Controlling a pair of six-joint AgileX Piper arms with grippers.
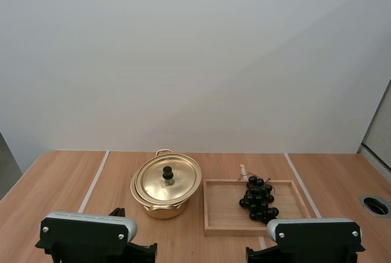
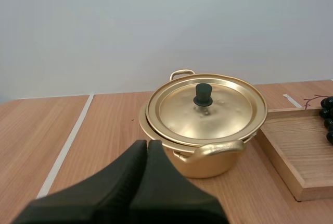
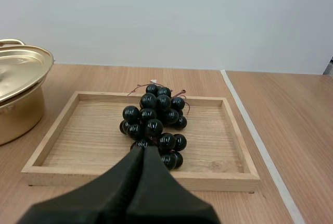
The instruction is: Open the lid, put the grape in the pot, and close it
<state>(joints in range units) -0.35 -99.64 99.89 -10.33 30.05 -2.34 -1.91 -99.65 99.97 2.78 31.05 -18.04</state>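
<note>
Grapes [image 1: 258, 198] on tray [image 1: 223, 209] beside pot [image 1: 164, 210]

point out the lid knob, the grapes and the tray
lid knob [image 2: 203, 94], left wrist view, on its black top
grapes [image 3: 154, 126], right wrist view, middle of the bunch
tray [image 1: 224, 208], high view, bare wooden floor

A round golden metal pot [image 1: 161, 209] is sitting on the wooden surface [image 1: 61, 183] under its black-knobbed lid [image 1: 181, 181]. Just right of the pot, a shallow wooden tray [image 1: 223, 205] is holding a bunch of dark grapes [image 1: 259, 199].

The pot [image 1: 161, 209] and tray [image 1: 223, 212] stand just beside each other, with bare table [image 1: 55, 183] toward both side edges.
</note>
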